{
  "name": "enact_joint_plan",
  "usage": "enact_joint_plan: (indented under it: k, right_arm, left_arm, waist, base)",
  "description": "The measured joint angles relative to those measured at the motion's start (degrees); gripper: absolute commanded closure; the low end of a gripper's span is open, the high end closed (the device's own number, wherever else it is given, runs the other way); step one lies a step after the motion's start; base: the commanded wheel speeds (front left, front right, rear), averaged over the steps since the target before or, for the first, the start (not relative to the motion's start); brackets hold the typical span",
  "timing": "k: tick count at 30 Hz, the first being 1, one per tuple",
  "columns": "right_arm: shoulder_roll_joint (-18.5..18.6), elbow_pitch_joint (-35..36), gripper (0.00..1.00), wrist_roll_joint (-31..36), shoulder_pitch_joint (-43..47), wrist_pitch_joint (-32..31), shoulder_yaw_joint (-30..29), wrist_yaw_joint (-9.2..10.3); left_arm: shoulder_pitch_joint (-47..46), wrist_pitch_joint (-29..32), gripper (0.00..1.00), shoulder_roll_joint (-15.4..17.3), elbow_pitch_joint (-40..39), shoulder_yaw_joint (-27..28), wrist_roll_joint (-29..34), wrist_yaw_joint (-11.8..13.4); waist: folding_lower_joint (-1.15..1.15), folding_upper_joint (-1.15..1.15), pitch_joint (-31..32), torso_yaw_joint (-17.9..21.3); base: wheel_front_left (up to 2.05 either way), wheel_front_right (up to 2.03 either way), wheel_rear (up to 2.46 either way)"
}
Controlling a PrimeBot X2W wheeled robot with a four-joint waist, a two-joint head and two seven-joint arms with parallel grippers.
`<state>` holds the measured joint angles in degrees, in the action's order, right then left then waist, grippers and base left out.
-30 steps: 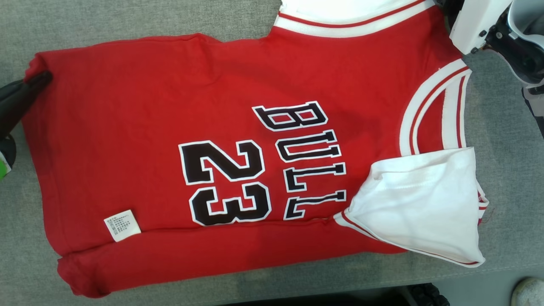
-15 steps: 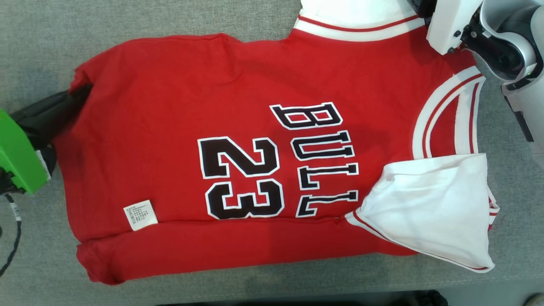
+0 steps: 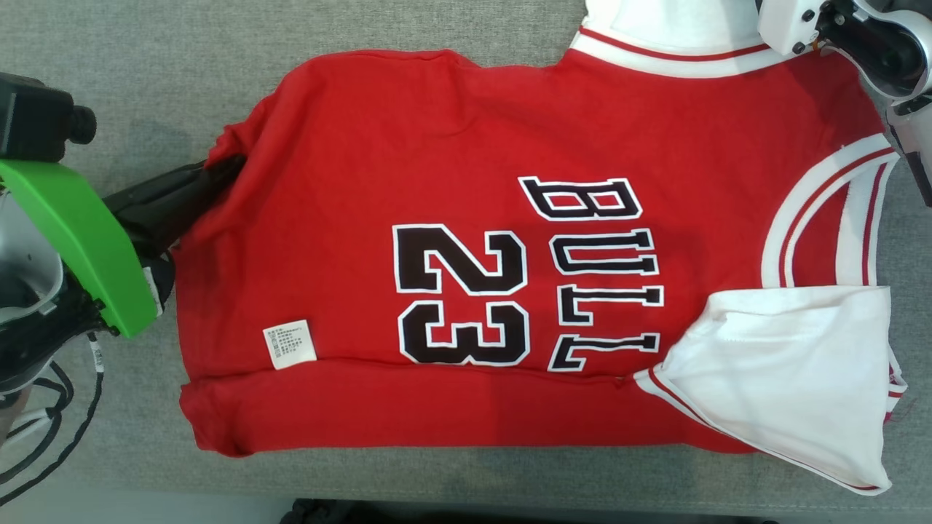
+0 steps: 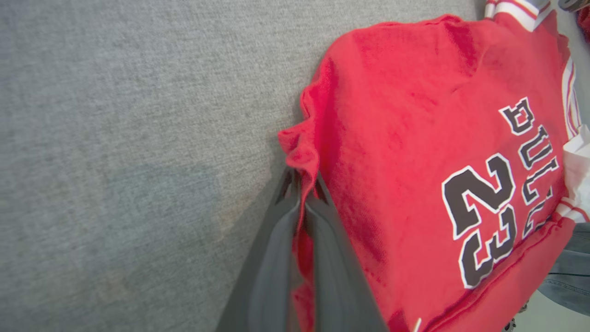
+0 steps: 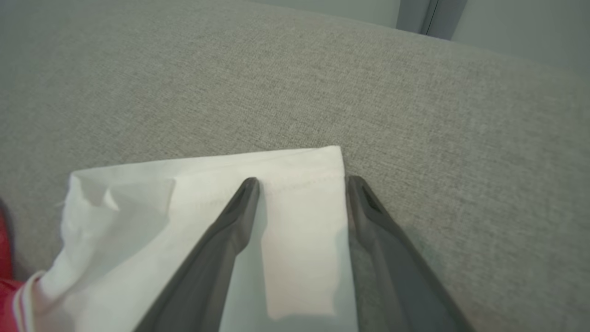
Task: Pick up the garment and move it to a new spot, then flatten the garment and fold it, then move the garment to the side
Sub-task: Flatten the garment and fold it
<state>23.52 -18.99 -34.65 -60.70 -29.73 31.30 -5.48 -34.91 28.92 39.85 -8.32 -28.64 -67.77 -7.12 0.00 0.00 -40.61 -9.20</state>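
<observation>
Left wrist view: my left pincer [image 4: 302, 186] pinches the garment [image 4: 405, 138] at its corner, and my right pincer [image 5: 303, 182] is spread. Folding, I think; next, lift it over.

A grey fabric surface [image 3: 145, 65] bears the folded red garment [image 3: 349, 182].

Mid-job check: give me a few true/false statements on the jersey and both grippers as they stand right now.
1. The left gripper is shut on a corner of the red jersey. True.
2. The right gripper is clamped on the white sleeve. False: its jaws stand open at the sleeve's edge.
3. The jersey lies on a grey fabric surface. True.
4. The care label sits on the white sleeve. False: it lies on the red body, near the hem end.
</observation>
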Motion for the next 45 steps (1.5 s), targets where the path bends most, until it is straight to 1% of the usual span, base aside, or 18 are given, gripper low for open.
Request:
enact_joint_plan:
  k: [3, 5, 6, 7, 8, 9, 10, 19, 21, 23, 26, 28, 32, 35, 36, 41, 45]
  right_arm:
    - [0.0, -1.3, 0.0, -0.1, 0.0, 0.0, -0.3, -0.01]
    - [0.1, -1.6, 0.0, -0.2, -0.3, -0.7, -0.5, 0.0]
    - [0.1, -1.8, 0.21, -0.2, -0.6, -0.8, -0.5, 0.0]
    - [0.0, -2.1, 0.52, -0.2, -0.8, -0.8, -0.5, 0.0]
    - [0.0, -2.4, 0.66, -0.2, -1.0, -0.8, -0.5, 0.0]
    - [-0.1, -2.7, 0.87, -0.2, -1.0, -0.8, -0.5, 0.0]
    - [-0.1, -2.8, 1.0, -0.2, -1.0, -0.8, -0.5, 0.0]
    - [-1.3, -2.7, 1.0, -1.1, -1.7, -0.4, -0.9, -0.13]
    - [-1.2, -2.4, 1.0, -1.4, -2.1, 0.9, -1.6, -0.53]
    - [-0.7, -2.1, 1.0, -1.8, -2.1, 3.0, -2.1, -0.57]
    - [-0.5, -0.4, 1.0, -2.6, -2.1, 3.4, -2.4, -0.65]
    - [-0.6, 0.7, 1.0, -3.4, -2.0, 4.2, -2.4, -1.07]
    - [-0.5, 2.6, 1.0, -4.2, -0.9, 5.8, -2.2, -1.08]
    - [-0.2, 4.0, 1.0, -4.3, 0.5, 6.3, -1.7, -1.09]
    - [0.0, 4.4, 1.0, -4.3, 0.7, 6.7, -1.6, -1.09]
    - [0.2, 6.8, 1.0, -4.8, 1.9, 7.7, -1.2, -1.24]
    - [0.6, 8.9, 1.0, -5.4, 2.7, 8.8, -1.1, -1.33]
  left_arm:
    - [-0.9, -0.4, 1.0, -1.0, 0.0, -1.5, 0.3, 0.0]
    - [-1.0, -0.5, 1.0, -0.9, -0.1, -1.5, 0.3, 0.0]
    - [-1.0, -0.5, 1.0, -0.7, -0.1, -1.5, 0.3, 0.0]
    - [-1.0, -0.9, 1.0, -0.6, 0.0, -1.5, 0.3, 0.0]
    - [-1.0, -1.1, 1.0, -0.7, 0.3, -1.6, 0.3, 0.0]
    - [-1.0, -1.4, 1.0, -0.6, 0.4, -1.6, 0.3, 0.0]
    - [-1.0, -1.5, 1.0, -0.6, 0.5, -1.8, 0.3, 0.0]
    - [-1.6, -2.9, 1.0, 1.7, 2.0, -0.9, 0.3, 0.0]
    - [-2.4, -4.2, 1.0, 2.0, 2.5, -0.4, 0.5, 0.0]
    - [-3.1, -5.8, 0.98, 2.1, 3.9, -0.4, 1.4, 0.0]
    - [-3.1, -6.7, 0.96, 3.2, 4.9, 0.8, 1.4, 0.0]
    - [-3.1, -7.5, 0.95, 3.8, 5.6, 1.2, 1.4, 0.0]
    - [-3.1, -10.1, 0.94, 3.7, 7.3, 1.4, 1.7, 0.0]
    - [-3.0, -11.0, 0.88, 4.0, 8.1, 1.3, 1.7, 0.0]
    - [-3.0, -11.3, 0.88, 4.0, 8.3, 1.2, 1.7, 0.0]
    - [-2.6, -12.4, 0.89, 4.4, 9.1, 0.7, 1.6, 0.0]
    - [-2.3, -13.4, 0.93, 4.4, 9.4, 0.2, 1.6, 0.0]
  waist:
    - [0.0, 0.0, 0.2, -1.0]
    - [0.0, 0.0, 0.3, -1.6]
    - [0.0, 0.0, 0.3, -1.8]
    - [0.0, 0.0, 0.3, -2.0]
    - [0.0, 0.0, 0.3, -2.2]
    - [0.0, 0.0, 0.3, -2.3]
    - [0.0, 0.0, 0.4, -2.4]
    - [0.0, 0.0, 0.0, -1.4]
    - [0.0, 0.0, -0.2, -0.9]
    - [0.0, 0.0, 0.0, -0.1]
    - [0.0, 0.0, 0.2, 0.8]
    - [0.0, 0.0, 0.3, 1.5]
    - [0.0, 0.0, 0.6, 2.6]
    - [0.0, 0.0, 1.2, 3.1]
    - [0.0, 0.0, 1.4, 3.3]
    - [0.0, 0.0, 2.4, 4.2]
    - [0.0, 0.0, 3.3, 4.7]
  base:
    - [0.0, 0.0, 0.0]
    - [0.0, 0.0, 0.0]
    - [0.0, 0.0, 0.0]
    - [0.0, 0.0, 0.0]
    - [0.0, 0.0, 0.0]
    - [0.0, 0.0, 0.0]
    - [0.0, 0.0, 0.0]
    - [0.0, 0.0, 0.0]
    - [0.0, 0.0, 0.0]
    - [0.0, 0.0, 0.0]
    - [0.0, 0.0, 0.0]
    - [0.0, 0.0, 0.0]
    - [0.0, 0.0, 0.0]
    - [0.0, 0.0, 0.0]
    - [0.0, 0.0, 0.0]
    - [0.0, 0.0, 0.0]
    - [0.0, 0.0, 0.0]
